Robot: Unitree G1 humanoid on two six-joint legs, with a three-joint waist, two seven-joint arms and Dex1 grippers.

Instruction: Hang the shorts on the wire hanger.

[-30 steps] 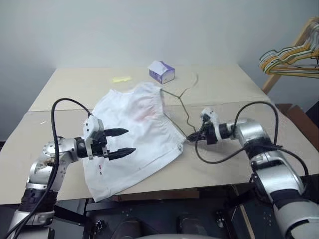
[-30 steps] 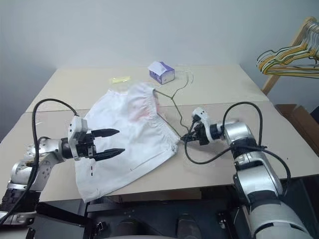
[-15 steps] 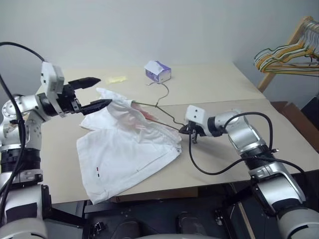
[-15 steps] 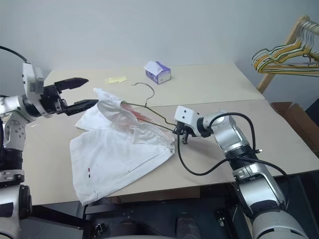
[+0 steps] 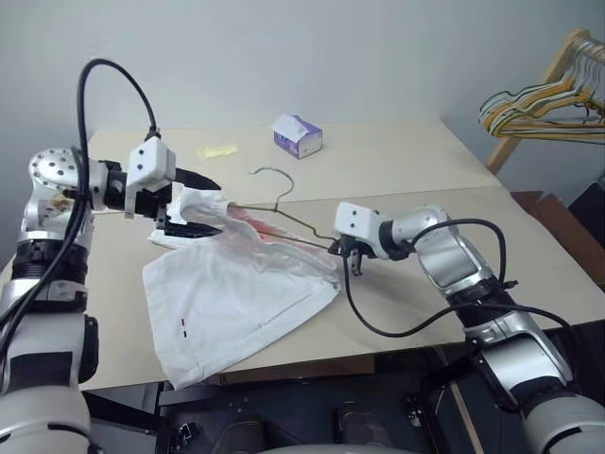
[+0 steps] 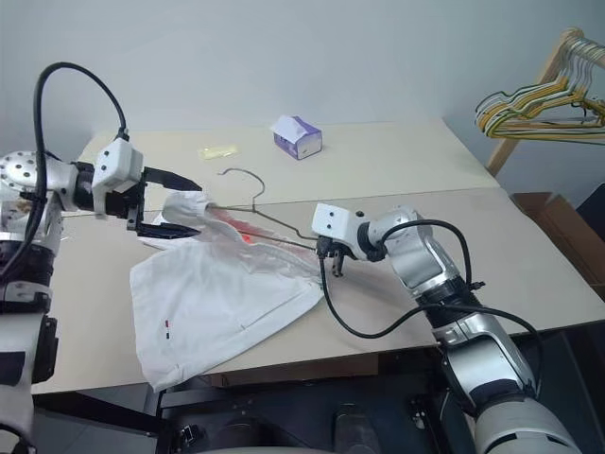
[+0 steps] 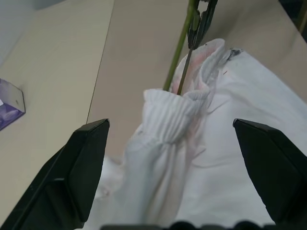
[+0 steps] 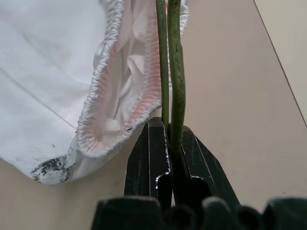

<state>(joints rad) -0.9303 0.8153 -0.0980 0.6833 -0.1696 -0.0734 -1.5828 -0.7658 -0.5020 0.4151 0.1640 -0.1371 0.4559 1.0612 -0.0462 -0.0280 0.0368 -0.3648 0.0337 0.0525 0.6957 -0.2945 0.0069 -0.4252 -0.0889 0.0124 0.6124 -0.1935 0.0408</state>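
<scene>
Beige table [image 5: 397, 161] carried white cloth shorts [image 5: 236, 293] half-threaded on thin olive-grey wire hanger [image 5: 284, 213], right pincer [image 5: 348, 253] pinching its corner, left pincer [image 5: 200, 203] spread around waistband; cloth might slip off.

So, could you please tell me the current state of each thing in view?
Shorts: partly threaded on the hanger, waistband bunched, rest lying on the table.
Hanger: one end inside the waistband, other corner gripped, hook free.
Left gripper: open, astride the bunched waistband.
Right gripper: shut on the hanger.
Box: open, resting on the table.
</scene>
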